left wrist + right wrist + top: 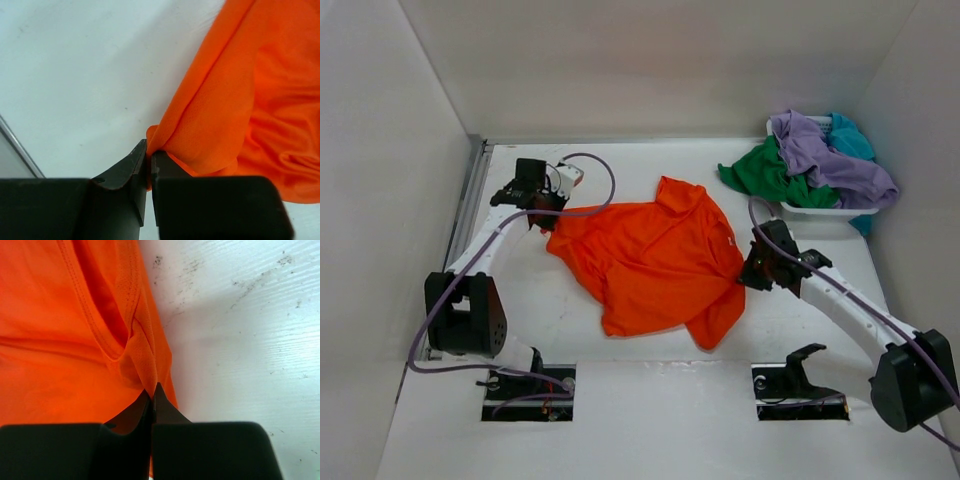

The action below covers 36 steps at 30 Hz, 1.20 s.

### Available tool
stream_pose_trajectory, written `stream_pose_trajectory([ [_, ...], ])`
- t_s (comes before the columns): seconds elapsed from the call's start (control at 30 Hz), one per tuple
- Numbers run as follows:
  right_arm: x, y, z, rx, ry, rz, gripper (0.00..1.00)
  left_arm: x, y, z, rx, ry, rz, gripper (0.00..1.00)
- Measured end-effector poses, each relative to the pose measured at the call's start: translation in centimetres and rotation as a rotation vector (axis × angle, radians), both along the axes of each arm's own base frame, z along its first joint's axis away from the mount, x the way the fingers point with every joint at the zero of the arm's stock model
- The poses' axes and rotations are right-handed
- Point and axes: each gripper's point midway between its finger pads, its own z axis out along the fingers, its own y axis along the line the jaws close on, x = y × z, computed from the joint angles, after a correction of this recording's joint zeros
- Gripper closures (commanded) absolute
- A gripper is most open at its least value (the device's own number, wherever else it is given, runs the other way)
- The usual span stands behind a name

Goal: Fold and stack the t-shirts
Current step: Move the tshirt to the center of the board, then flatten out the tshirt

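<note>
The orange t-shirt lies spread and rumpled in the middle of the table. My left gripper is shut on its left edge; the left wrist view shows the cloth pinched between the jaws. My right gripper is shut on the shirt's right edge, and the right wrist view shows a fold of orange cloth clamped at the fingertips. The green t-shirt, the lavender t-shirt and the teal t-shirt are heaped in the basket at the back right.
A white mesh basket stands at the back right corner against the wall. White walls close in the table on the left, back and right. A metal rail runs along the left edge. The table surface is scuffed.
</note>
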Motion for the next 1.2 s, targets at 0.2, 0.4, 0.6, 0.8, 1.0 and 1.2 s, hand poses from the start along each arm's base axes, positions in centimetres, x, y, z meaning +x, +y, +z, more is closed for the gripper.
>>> stream_pose_trajectory([
  [0.2, 2.7, 1.4, 1.9, -0.003, -0.008, 0.05, 1.0, 6.4, 2.2, 5.2, 0.012, -0.133, 0.072, 0.86],
  [0.4, 11.2, 2.8, 4.2, -0.02, -0.095, 0.098, 0.57, 16.2, 4.0, 11.4, 0.012, -0.343, 0.126, 0.27],
  [0.6, 14.2, 1.0, 3.5, -0.075, -0.116, 0.086, 0.35, 14.5, 3.5, 5.9, 0.025, -0.213, 0.111, 0.18],
  [0.8, 7.9, 1.0, 3.9, -0.054, -0.14, 0.099, 0.35, -0.3, -2.3, 3.1, 0.051, -0.058, -0.141, 0.21],
  [1.0, 0.6, 3.0, -4.0, -0.059, 0.108, 0.149, 0.34, -9.5, -9.6, -4.2, 0.101, 0.106, -0.441, 0.2],
  [1.2, -0.4, 4.4, -5.6, -0.038, 0.156, 0.143, 0.47, -13.2, -9.9, -9.9, 0.199, 0.253, -0.503, 0.22],
])
